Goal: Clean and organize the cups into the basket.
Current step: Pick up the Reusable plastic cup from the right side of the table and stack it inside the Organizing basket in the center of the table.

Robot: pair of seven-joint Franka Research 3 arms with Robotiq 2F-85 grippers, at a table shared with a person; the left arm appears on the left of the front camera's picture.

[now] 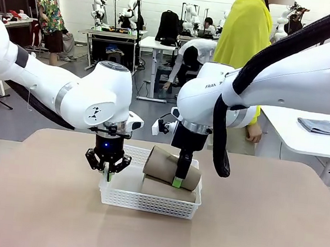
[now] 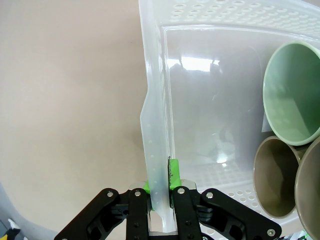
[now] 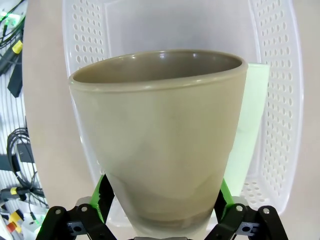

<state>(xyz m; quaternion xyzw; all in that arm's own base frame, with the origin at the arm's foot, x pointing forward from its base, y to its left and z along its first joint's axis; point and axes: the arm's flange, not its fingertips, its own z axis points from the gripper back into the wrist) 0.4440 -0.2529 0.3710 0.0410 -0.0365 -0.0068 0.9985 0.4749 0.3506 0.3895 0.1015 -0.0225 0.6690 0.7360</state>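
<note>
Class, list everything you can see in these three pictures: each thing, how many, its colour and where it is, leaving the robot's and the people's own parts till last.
Basket: one, white, middle of table.
Tan cups: two, tan-brown, lying in the basket, one on top.
Green cup: one, pale mint, lying in the basket.
Table: one, beige, underneath all.
Cloth: one, grey, on white side table.
Left gripper: black, shut on the basket's wall.
Right gripper: black, pads either side of the top tan cup.
People: at least four, one in a yellow top, far side.
</note>
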